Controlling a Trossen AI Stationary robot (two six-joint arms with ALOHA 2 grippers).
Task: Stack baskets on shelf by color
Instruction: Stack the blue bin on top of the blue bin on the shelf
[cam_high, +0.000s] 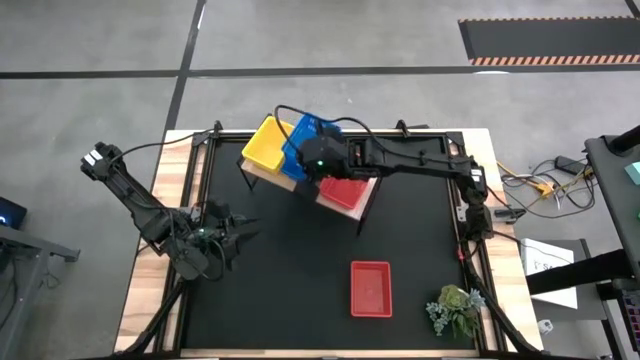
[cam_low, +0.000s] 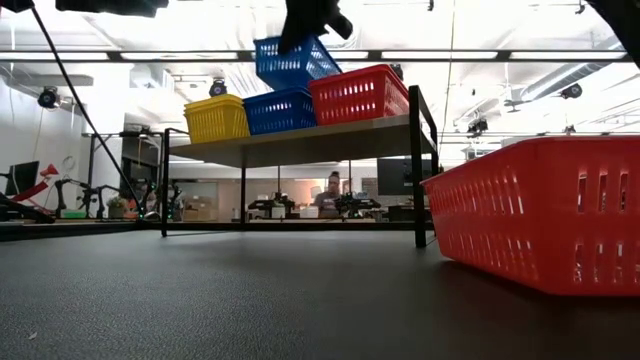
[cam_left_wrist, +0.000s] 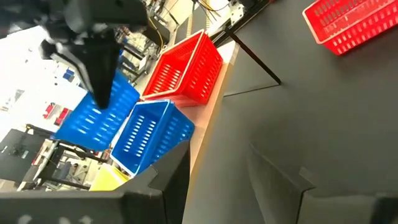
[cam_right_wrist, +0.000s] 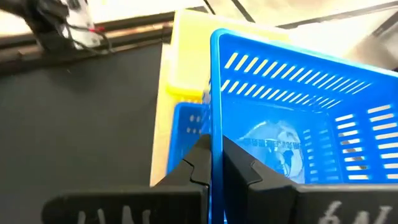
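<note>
The right end effector (cam_right_wrist: 212, 163) pinches the tilted blue basket's (cam_right_wrist: 298, 124) rim above the shelf (cam_low: 300, 140).

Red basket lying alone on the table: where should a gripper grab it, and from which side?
Take the lone red basket by one long rim wall, coming straight down from above: it sits upright and open-topped with clear table around it. One finger inside, one outside.

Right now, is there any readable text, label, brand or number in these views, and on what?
None reads.
Sticker on the floor of the held blue basket, gripped by the right gripper: blurred, unreadable.
White marks on the right gripper's body: cut off, unreadable.
Red basket: no text visible.
</note>
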